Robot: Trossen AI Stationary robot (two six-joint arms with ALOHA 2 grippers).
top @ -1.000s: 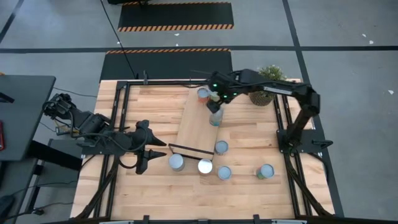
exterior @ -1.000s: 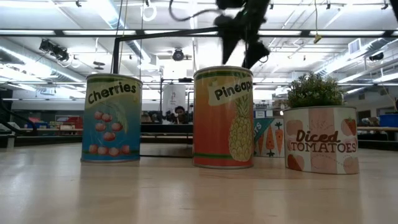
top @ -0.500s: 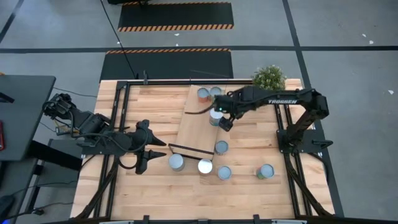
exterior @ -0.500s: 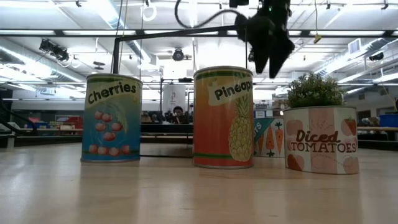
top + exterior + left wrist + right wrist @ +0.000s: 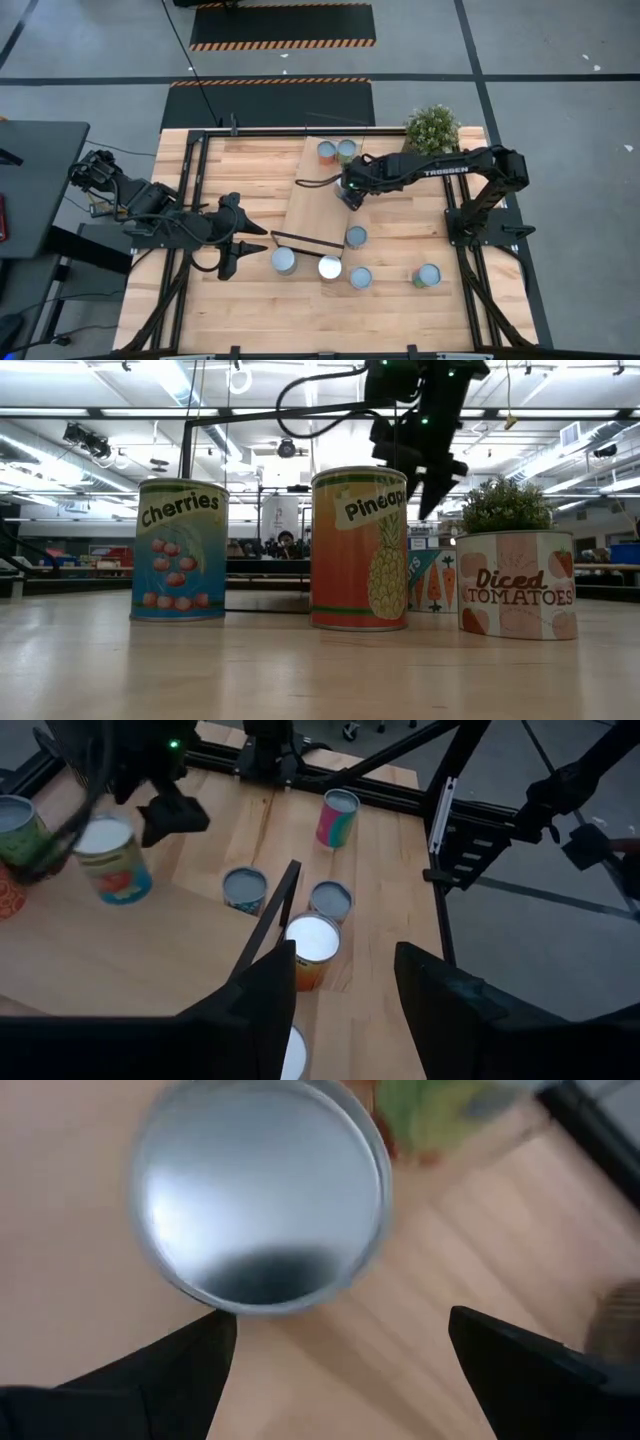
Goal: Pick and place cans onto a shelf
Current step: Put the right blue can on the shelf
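Observation:
The shelf [image 5: 312, 205] is a pale board lying on the tabletop, its black frame [image 5: 305, 240] at the near end. Two cans [image 5: 327, 150] [image 5: 347, 149] stand at its far end. A third can [image 5: 262, 1200], silver-topped with a teal and red label [image 5: 115, 860], stands mid-shelf. My right gripper [image 5: 351, 193] hangs open just above and beside this can, pointing steeply down and touching nothing. My left gripper [image 5: 248, 248] waits open at the table's left, near the shelf's frame.
Several loose cans stand on the table by the shelf's near end: [image 5: 284, 260], [image 5: 330, 267], [image 5: 360, 277], [image 5: 355, 236], [image 5: 427, 275]. A potted plant [image 5: 432, 127] stands at the far right. Black rails [image 5: 190, 190] run along the table's sides.
My right gripper has come down from above the shelf's far end toward the can standing mid-shelf and has tipped more steeply downward, its fingers staying open. The cans have stayed where they were.

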